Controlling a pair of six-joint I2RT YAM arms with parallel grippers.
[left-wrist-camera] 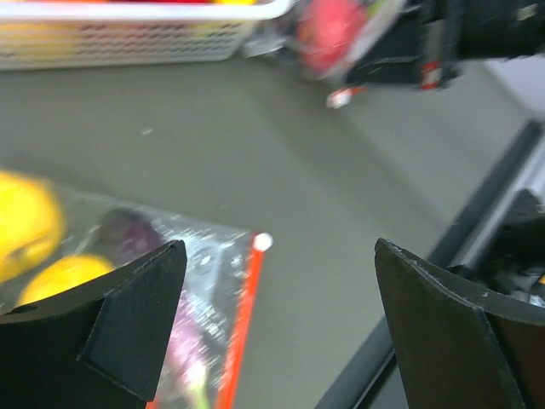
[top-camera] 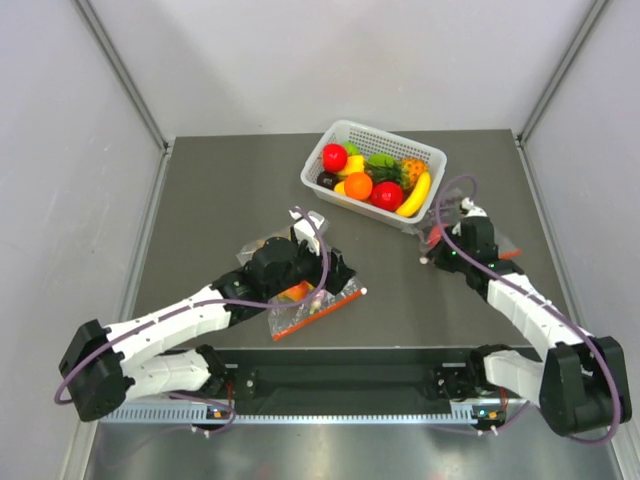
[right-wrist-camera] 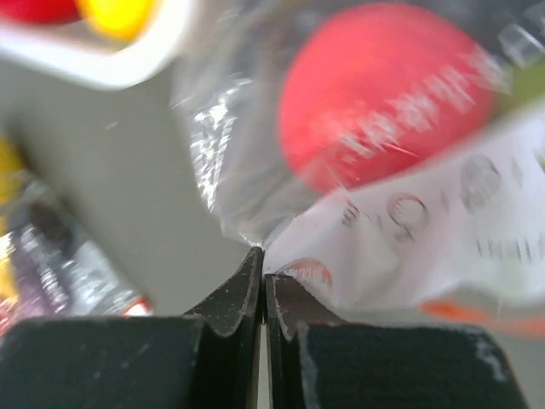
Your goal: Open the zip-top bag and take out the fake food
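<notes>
Jaws on the right arm are pressed together on a fold of clear film at the edge of the zip-top bag (right-wrist-camera: pixel 247 170). A red apple (right-wrist-camera: pixel 383 94) bulges inside the plastic just past the tips. The bag sits on the tabletop (top-camera: pixel 230 190) just beside the near right corner of the white basket (top-camera: pixel 320 170), mostly hidden under the right wrist in the top view. Its orange zip strip (right-wrist-camera: pixel 502 322) shows low at the right of the wrist view, running up to the pinch. Whether the bag is lifted or lying flat cannot be told.

The left jaws stand wide and hold nothing. They hover over a second clear bag (top-camera: pixel 305 310) with yellow and purple pieces, well apart from the one at the right jaws.

The step in hand looks like securing the bag before opening it, and the zip appears still closed. Next, the left jaws likely need to stay on the left and take the bag beneath them. A pinch on film away from the zip may only stretch the plastic rather than part the seal.
</notes>
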